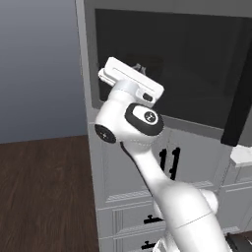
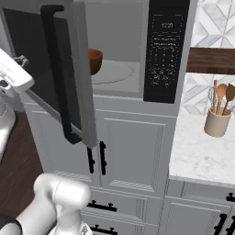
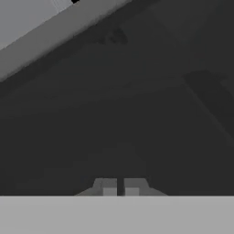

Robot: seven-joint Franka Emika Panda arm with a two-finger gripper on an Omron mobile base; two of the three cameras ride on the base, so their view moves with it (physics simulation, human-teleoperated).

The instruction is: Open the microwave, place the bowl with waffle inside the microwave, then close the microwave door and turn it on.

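Fingers nearly together face the microwave door's dark glass.

Microwave door: matt grey frame, dark glossy glass window, smooth black bar handle; microwave interior pale grey, smooth and matt, control strip glossy black. Bowl: reddish-brown, smooth, faint sheen. Cabinets: grey, matt, panelled; counter: polished marble-look stone; floor: dark wood planks.
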